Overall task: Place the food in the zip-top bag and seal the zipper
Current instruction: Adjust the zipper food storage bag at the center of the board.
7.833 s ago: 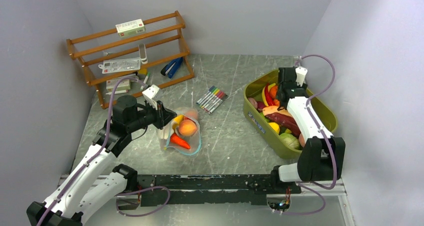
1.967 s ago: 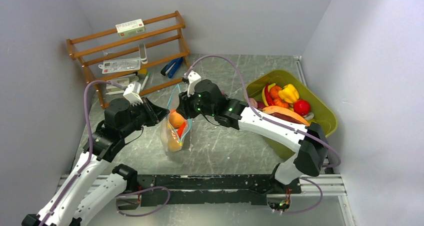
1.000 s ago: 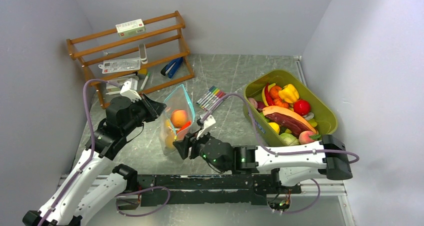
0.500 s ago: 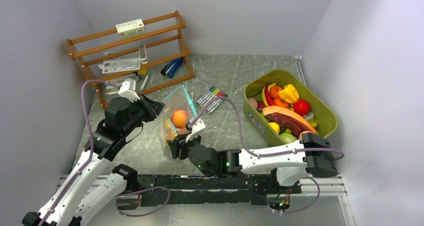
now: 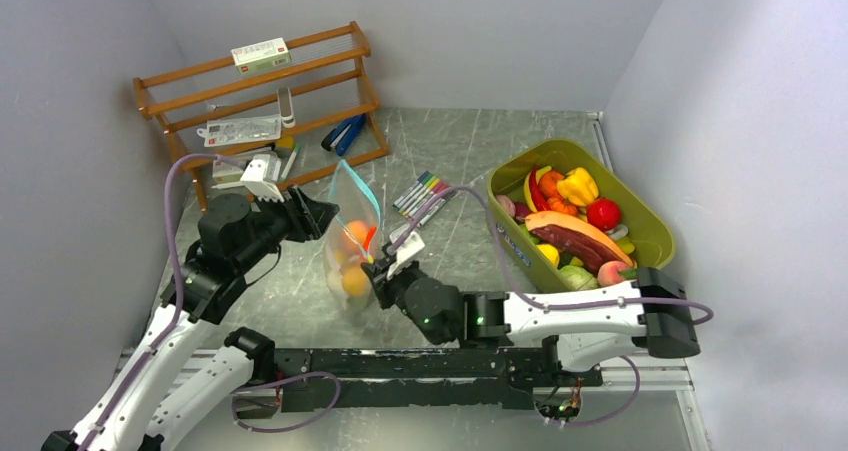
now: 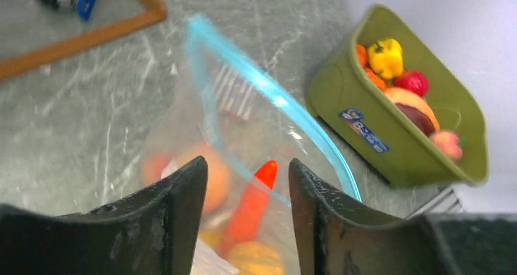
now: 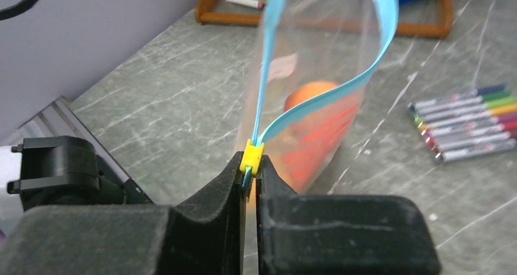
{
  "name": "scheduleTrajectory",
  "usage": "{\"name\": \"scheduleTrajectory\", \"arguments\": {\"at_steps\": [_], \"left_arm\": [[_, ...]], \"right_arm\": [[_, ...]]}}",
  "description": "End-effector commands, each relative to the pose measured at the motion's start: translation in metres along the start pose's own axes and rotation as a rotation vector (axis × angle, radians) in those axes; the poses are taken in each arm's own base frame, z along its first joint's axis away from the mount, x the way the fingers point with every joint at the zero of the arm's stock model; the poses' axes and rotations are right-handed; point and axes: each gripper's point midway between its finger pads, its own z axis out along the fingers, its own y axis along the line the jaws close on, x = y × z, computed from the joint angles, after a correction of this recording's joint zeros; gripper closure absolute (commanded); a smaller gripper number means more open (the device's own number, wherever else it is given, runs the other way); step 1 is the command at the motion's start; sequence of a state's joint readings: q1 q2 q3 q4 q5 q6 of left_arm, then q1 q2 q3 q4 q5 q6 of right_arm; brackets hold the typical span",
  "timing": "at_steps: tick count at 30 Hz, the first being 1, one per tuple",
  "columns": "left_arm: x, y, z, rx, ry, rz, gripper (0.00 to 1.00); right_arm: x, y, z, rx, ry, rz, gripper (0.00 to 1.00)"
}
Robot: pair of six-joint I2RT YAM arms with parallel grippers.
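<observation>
- The task was partly done: several pieces of food (image 5: pixel 350 243) already sat inside the bag (image 5: pixel 352 193), which stood upright on the table, left of the green tub (image 5: pixel 512 236) and well apart from it.
- More toy produce lay in the tub; whether it was meant for the bag could not be told.
- Sealing remained, since the 2 strips of the zipper (image 6: pixel 275 89) curved apart in an open loop.
- The right gripper (image 7: pixel 250 165) was pressed together on the small yellow slider (image 7: pixel 251 150) at the zipper's low end.
- The left gripper (image 6: pixel 247 171), on the bag's side away from the tub, had its fingers apart; no firm hold showed.
- The bag was thin, clear and floppy, and the zipper a flat teal ribbon.
- The food was glossy and rounded, with 1 tapered orange-red piece; the tub looked hard and smooth.
</observation>
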State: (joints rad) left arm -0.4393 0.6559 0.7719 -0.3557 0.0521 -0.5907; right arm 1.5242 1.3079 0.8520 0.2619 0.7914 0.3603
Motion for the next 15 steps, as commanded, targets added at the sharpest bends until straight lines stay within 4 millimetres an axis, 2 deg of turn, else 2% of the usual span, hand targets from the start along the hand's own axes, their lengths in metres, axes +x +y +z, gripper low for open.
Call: {"name": "scheduleTrajectory", "arguments": {"at_steps": [1,4,8,11,15], "left_arm": [[-0.050,-0.064,-0.035,0.313,-0.150,0.427,0.45],[-0.039,-0.090,-0.059,0.529,-0.170,0.731,0.42],[-0.001,-0.106,-0.090,0.807,-0.145,1.010,0.34],[0.022,-0.108,-0.103,0.943,-0.130,1.113,0.30],[0.035,-0.105,-0.096,0.998,-0.110,1.131,0.27]], "right_arm": [[-0.027,-0.014,-0.004,-0.114,-0.019,-0.167,1.00],[-0.032,-0.010,-0.009,-0.288,-0.009,-0.237,1.00],[-0.039,-0.010,-0.021,-0.418,-0.031,-0.346,1.00],[-0.041,-0.011,-0.023,-0.483,-0.028,-0.395,1.00],[-0.036,-0.007,-0.025,-0.557,-0.009,-0.460,1.00]]}}
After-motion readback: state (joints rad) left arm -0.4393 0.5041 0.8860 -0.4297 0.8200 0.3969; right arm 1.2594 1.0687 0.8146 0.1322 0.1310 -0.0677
